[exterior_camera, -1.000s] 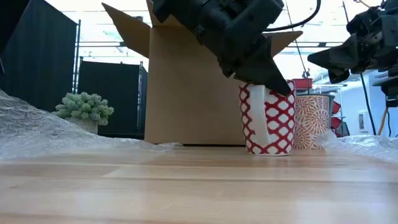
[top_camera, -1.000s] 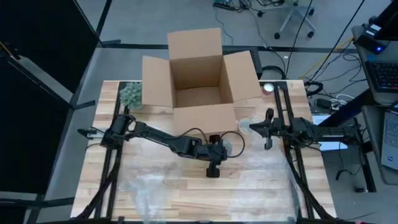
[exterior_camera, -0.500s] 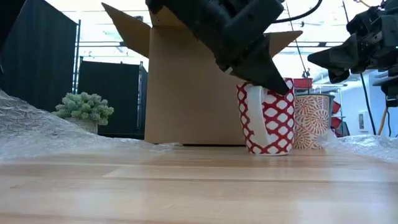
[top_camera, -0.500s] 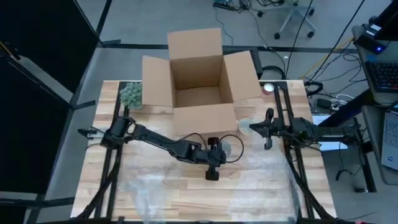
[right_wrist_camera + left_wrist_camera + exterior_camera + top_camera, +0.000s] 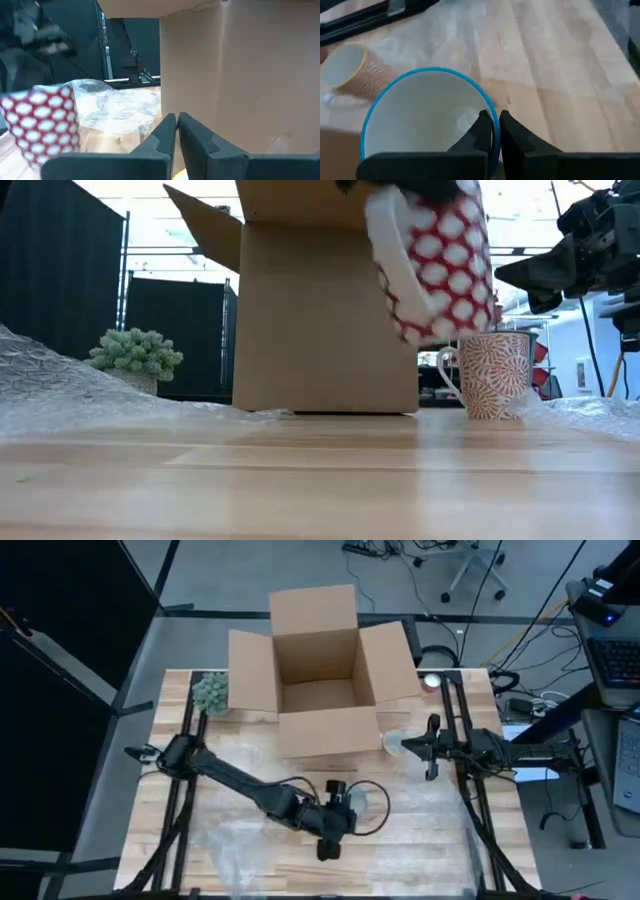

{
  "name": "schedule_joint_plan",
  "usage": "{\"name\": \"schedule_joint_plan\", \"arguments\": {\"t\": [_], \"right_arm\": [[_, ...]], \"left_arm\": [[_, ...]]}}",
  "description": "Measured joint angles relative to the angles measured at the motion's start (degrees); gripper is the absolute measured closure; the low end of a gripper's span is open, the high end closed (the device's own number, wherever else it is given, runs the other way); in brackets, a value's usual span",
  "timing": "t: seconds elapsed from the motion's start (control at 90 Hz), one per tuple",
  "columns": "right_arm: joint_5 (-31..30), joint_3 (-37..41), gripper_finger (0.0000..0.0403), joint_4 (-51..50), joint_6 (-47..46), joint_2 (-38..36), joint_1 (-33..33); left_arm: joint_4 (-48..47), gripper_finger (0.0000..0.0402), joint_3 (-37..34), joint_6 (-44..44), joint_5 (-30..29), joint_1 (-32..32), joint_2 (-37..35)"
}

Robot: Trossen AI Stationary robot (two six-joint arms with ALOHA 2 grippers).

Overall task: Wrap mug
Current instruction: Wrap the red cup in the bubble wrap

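The red-and-white patterned mug point(image 5: 432, 260), blue-rimmed and white inside point(image 5: 420, 125), hangs tilted in the air above the table, with my left gripper point(image 5: 491, 119) shut on it near the table's middle point(image 5: 338, 812). The right wrist view also catches the mug point(image 5: 42, 122). A second mug point(image 5: 495, 375) with an orange pattern stands on its base by the box's right front corner point(image 5: 395, 743). My right gripper point(image 5: 432, 748) waits shut beside that mug, touching nothing. Bubble wrap point(image 5: 240, 850) lies spread over the near part of the table. My left gripper pinches the mug's rim point(image 5: 493, 111), one finger inside the mug and one outside its wall. The fingers come at it from above. The mug is lifted clear of the table and tilted, its handle point(image 5: 385, 250) on the low view's left.
An open cardboard box point(image 5: 320, 670) stands at the table's far middle. A small green plant point(image 5: 210, 692) sits at the far left. More bubble wrap point(image 5: 430, 802) lies at the right. Bare wood point(image 5: 320, 470) shows near the front middle.
My left gripper has moved toward the table's near edge and gone up, carrying the red-and-white mug. The mug stood on the table beside the orange one a second ago; now it is lifted clear and tilted.
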State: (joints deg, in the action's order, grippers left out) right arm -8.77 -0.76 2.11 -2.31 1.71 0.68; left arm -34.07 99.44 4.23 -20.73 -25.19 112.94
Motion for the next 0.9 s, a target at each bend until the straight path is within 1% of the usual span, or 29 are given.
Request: {"name": "schedule_joint_plan", "arguments": {"t": [0.122,0.233,0.311,0.433,0.5,0.556,0.6,0.689,0.8,0.844,0.9], "right_arm": [[0.0,0.0,0.0394,0.0,0.0,0.1,0.0],[0.0,0.0,0.0394,0.0,0.0,0.2,0.0],[0.0,0.0,0.0394,0.1,0.0,0.2,0.0],[0.0,0.0,0.0394,0.0,0.0,0.2,0.0],[0.0,0.0,0.0394,0.1,0.0,0.2,0.0],[0.0,0.0,0.0394,0.3,-0.5,0.2,0.0],[0.1,0.0,0.0394,0.8,-4.1,0.2,0.0],[0.8,0.0,0.0394,1.3,-19.2,0.2,0.0],[1.1,0.0,0.0394,3.8,-32.7,0.6,0.0],[0.6,0.0,0.0394,4.5,-36.2,0.6,0.0],[-1.5,0.0,0.0394,6.4,-38.1,1.2,0.0]], "left_arm": [[-5.3,0.0401,0.2,2.6,-2.9,-2.3,-4.4],[-12.1,0.0401,0.1,6.9,-4.5,-4.2,-7.6],[-16.8,0.0401,0.1,9.7,-6.9,-6.0,-9.6],[-24.3,0.0401,-0.4,17.0,-9.9,-9.4,-12.7],[-28.2,0.0401,-2.1,20.9,-11.7,-11.0,-14.4],[-29.3,0.0401,-3.9,24.6,-12.8,-12.7,-15.9],[-29.8,0.0401,-5.6,28.2,-13.5,-14.1,-17.2],[-30.5,0.0401,-9.4,34.1,-14.1,-16.2,-19.8],[-29.8,0.0401,-14.6,41.1,-14.5,-19.0,-22.6],[-29.7,0.0401,-16.5,43.6,-14.8,-19.9,-23.2],[-29.3,0.0401,-18.5,46.7,-15.2,-21.1,-23.7]]}}
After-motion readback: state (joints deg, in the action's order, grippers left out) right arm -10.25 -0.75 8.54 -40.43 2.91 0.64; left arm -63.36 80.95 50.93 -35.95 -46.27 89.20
